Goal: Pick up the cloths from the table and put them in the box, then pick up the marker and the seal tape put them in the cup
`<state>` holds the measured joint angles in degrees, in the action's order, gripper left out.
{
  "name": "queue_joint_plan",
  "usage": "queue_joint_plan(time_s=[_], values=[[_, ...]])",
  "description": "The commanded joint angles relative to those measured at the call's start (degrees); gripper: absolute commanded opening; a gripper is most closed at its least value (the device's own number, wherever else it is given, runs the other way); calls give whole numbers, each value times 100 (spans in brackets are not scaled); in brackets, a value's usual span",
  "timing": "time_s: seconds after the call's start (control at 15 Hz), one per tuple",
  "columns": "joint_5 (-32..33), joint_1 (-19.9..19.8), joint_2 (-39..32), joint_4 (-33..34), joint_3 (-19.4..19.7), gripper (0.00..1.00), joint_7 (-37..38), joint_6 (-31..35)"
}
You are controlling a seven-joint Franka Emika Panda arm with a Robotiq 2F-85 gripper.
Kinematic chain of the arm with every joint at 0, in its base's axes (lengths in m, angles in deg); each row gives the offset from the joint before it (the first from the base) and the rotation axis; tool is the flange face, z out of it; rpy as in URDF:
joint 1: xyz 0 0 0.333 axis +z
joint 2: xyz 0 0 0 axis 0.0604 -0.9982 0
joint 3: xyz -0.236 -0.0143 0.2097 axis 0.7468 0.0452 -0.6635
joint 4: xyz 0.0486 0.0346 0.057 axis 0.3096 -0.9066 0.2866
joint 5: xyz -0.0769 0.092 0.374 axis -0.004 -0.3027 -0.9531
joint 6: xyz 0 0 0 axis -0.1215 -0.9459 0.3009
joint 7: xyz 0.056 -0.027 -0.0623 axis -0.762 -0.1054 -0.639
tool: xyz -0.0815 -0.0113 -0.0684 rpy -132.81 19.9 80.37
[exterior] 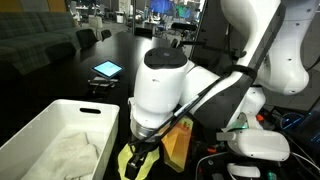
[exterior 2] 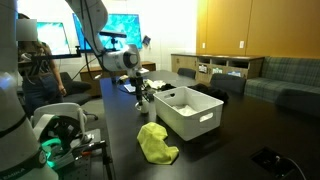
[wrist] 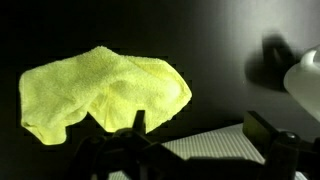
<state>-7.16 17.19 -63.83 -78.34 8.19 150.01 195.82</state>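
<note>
The yellow cloth [wrist: 100, 95] is a soft, nubby microfibre rag. It lies rumpled on the desk [wrist: 60, 30] with one corner folded over itself, so its outline is an uneven lobed patch rather than a square. In an exterior view it lies in a loose heap [exterior 2: 157, 143] just beside a near corner of the box [exterior 2: 190, 112], outside it.

The box is a white rectangular plastic bin with tall, smooth, slightly glossy walls, a rolled rim [exterior: 60, 105] and a slot handle in its short end. The off-white cloth [exterior: 70, 150] lies crumpled inside, its folds soft against the hard floor of the bin.

The pincer [wrist: 198, 128] hangs above the yellow cloth with its two dark fingers [wrist: 136, 122] spread wide, nothing between them and no contact with the fabric. It is carried by the arm's rounded, glossy white wrist shell [exterior: 160, 85].

The desk is a broad, smooth black top with a sheen that reflects light. Farther back on it lies a tablet [exterior: 107, 69] with a lit screen.

The room is a dim open office or lab. It has a dark grey upholstered sofa [exterior: 40, 40], a warm wood-panelled wall above a low open cabinet [exterior 2: 215, 68], and a bright teal screen [exterior 2: 122, 26] at the back.
</note>
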Motion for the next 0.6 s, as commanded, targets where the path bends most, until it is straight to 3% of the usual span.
queue_joint_plan(time_s=[0.0,0.2,0.53], values=[[-85,-7,-449,74,55,100,-1184,613],[-420,-146,-759,-97,6,100,-2372,1288],[-1294,-761,-1334,-214,-428,100,-4472,2012]])
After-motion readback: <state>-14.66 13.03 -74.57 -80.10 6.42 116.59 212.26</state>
